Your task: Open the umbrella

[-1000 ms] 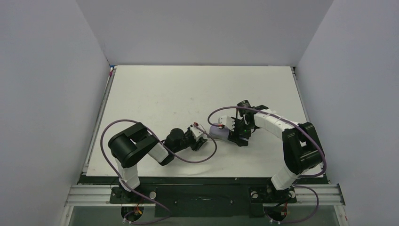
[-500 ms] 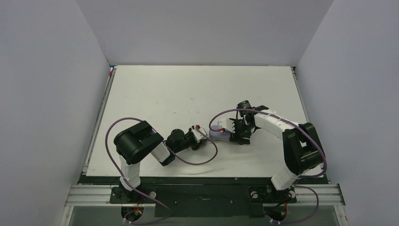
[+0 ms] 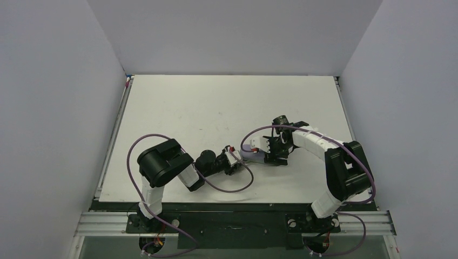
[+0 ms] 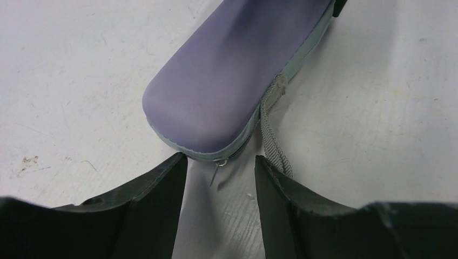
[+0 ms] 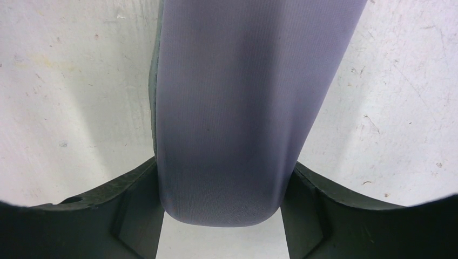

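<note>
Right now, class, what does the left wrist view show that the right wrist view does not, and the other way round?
Only the left wrist view: the rounded end of the case with its zip, a grey strap lying on the table, and a small metal pull just ahead of the open left gripper. Only the right wrist view: the right gripper closed on the case's sides. Both: the same lavender case on the white table.
</note>
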`<state>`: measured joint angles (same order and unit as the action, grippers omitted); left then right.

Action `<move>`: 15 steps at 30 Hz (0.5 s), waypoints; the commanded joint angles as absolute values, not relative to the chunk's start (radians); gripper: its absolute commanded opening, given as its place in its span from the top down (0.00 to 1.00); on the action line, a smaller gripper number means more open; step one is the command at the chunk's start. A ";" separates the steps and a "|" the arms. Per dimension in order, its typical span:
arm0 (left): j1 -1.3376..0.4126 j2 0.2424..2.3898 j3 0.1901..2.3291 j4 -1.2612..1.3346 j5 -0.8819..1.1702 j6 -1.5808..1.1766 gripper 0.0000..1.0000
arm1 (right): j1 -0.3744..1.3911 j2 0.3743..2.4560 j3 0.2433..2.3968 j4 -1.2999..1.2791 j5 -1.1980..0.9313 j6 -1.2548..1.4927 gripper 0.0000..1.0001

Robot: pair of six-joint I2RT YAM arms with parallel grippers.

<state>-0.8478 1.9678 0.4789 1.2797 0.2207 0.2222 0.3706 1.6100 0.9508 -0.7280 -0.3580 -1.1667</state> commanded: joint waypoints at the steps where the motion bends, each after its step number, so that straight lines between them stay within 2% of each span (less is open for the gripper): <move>1: -0.864 1.968 0.493 1.355 0.239 0.206 0.53 | 0.353 1.616 0.969 -0.731 -0.381 -1.152 0.56; 5: -0.865 1.977 0.513 1.337 0.198 0.175 0.55 | 0.351 1.607 0.965 -0.731 -0.388 -1.155 0.57; 9: -0.863 1.988 0.529 1.318 0.180 0.149 0.62 | 0.351 1.601 0.957 -0.731 -0.393 -1.161 0.59; 13: -0.862 1.982 0.532 1.301 0.183 0.139 0.80 | 0.349 1.598 0.957 -0.734 -0.394 -1.165 0.60; 14: -0.862 1.979 0.531 1.299 0.184 0.134 0.89 | 0.350 1.598 0.957 -0.734 -0.394 -1.166 0.60; 15: -0.862 1.974 0.530 1.299 0.182 0.132 0.94 | 0.349 1.598 0.958 -0.735 -0.395 -1.168 0.61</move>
